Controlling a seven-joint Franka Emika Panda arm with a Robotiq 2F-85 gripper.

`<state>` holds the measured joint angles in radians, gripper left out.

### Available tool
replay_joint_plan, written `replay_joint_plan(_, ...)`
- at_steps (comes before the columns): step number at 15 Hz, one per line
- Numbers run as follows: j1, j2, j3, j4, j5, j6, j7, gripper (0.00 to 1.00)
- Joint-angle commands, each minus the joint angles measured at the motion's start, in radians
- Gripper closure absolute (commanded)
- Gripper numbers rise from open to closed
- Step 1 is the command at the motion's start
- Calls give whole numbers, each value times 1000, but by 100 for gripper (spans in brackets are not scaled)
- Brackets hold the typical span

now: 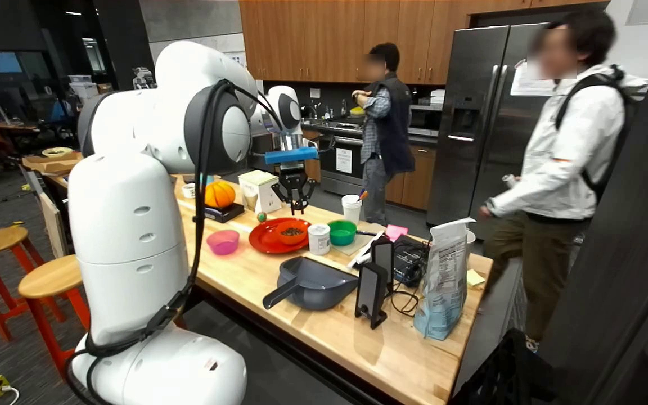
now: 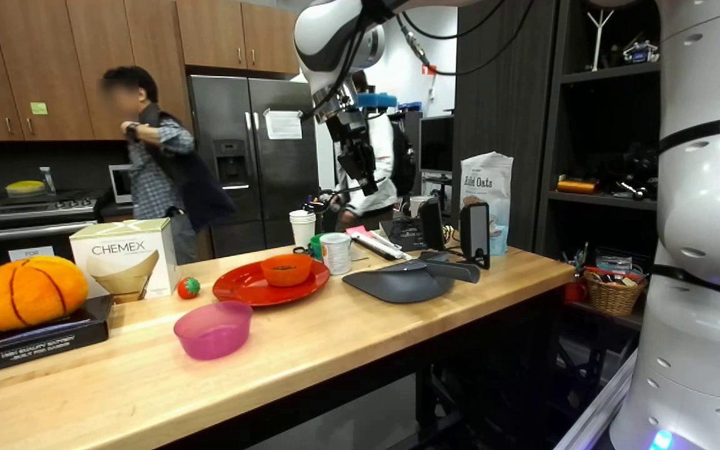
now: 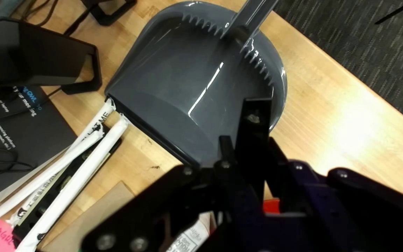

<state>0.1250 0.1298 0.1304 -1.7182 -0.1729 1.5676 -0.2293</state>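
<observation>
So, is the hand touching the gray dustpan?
No, in an exterior view the hand hangs well above the table where the dustpan lies.

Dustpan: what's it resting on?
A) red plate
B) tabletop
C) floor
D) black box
B: both exterior views show the dustpan lying directly on the wooden tabletop.
</observation>
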Motion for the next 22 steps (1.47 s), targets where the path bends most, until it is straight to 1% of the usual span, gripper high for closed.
replay_joint_plan(1,7,-28,3,-20,-22,6,6,94)
replay_joint_plan(9,-2,-4,-1,32,0,1,35,94)
replay_joint_plan(16,-1,4,-11,48,-15,-13,68,94)
replay_joint_plan(17,-1,1,-6,32,0,-2,49,76)
replay_joint_plan(22,0,1,-7,32,0,-2,60,76)
